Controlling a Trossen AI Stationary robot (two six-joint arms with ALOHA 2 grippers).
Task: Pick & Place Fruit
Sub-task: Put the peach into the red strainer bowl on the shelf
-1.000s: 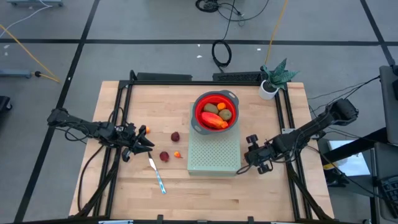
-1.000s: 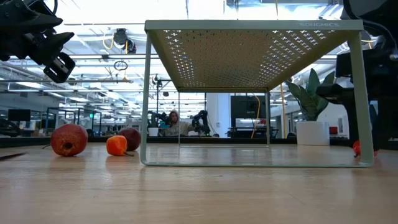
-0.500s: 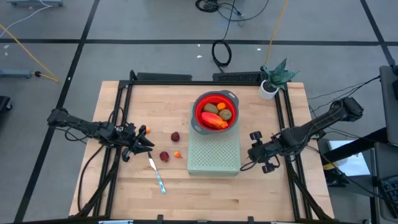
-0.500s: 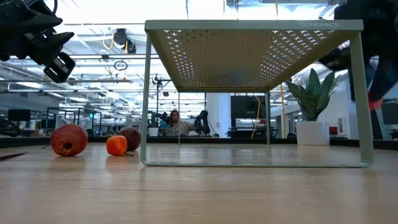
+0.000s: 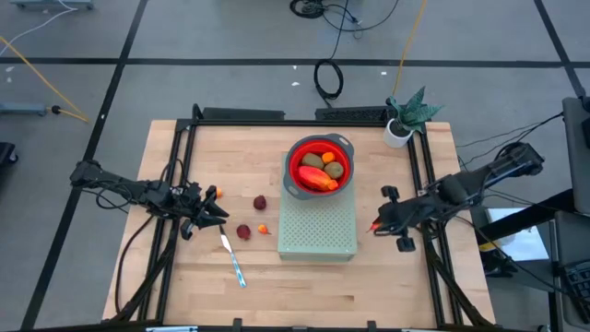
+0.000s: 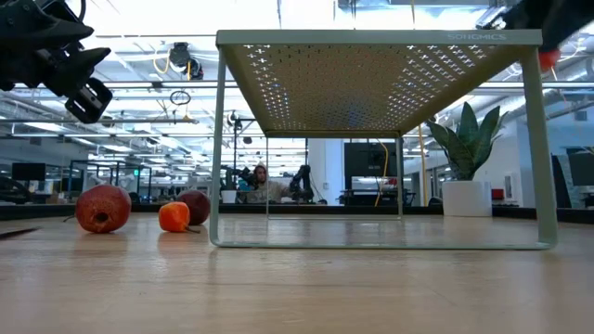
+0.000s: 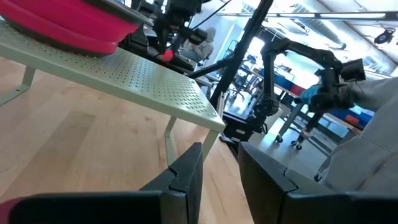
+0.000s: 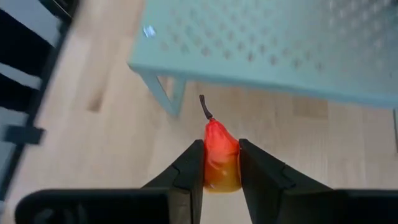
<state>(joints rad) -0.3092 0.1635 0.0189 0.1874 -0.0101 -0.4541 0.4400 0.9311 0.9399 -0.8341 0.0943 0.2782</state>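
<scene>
My right gripper (image 5: 377, 225) hangs in the air just right of the pale green perforated stand (image 5: 318, 226), shut on a small red-orange fruit (image 8: 219, 155) with a dark stem. On the stand sits the red bowl (image 5: 293, 159), holding an elongated red-orange fruit (image 5: 316, 177), brown-green ovals and a tiny orange ball. Two dark red balls (image 5: 261, 202) (image 5: 243, 231) and a tiny orange ball (image 5: 264, 229) rest on the table left of the stand. My left gripper (image 5: 218, 213) waits there, level and only slightly open, with another orange ball (image 5: 217, 193) just beyond it. My right gripper pinches the small fruit by its two sides (image 8: 210, 163) between the two fingers. Its stem end (image 8: 205, 107) sticks out past the fingertips. The fingers come from the table's right side, slanting down. The fruit is lifted clear of the table, about level with the stand's top (image 6: 548, 57).
A knife with a light-blue handle (image 5: 232, 260) lies near my left gripper. A potted plant (image 5: 406, 115) stands at the far right corner. Black rails (image 5: 422, 175) run along both sides of the table. People and other robots show in the room behind.
My right gripper has risen from the table beside the stand's right leg to about the height of the stand's top, tipping up toward level. The small red-orange fruit has gone up with it, lifted clear of the table.
</scene>
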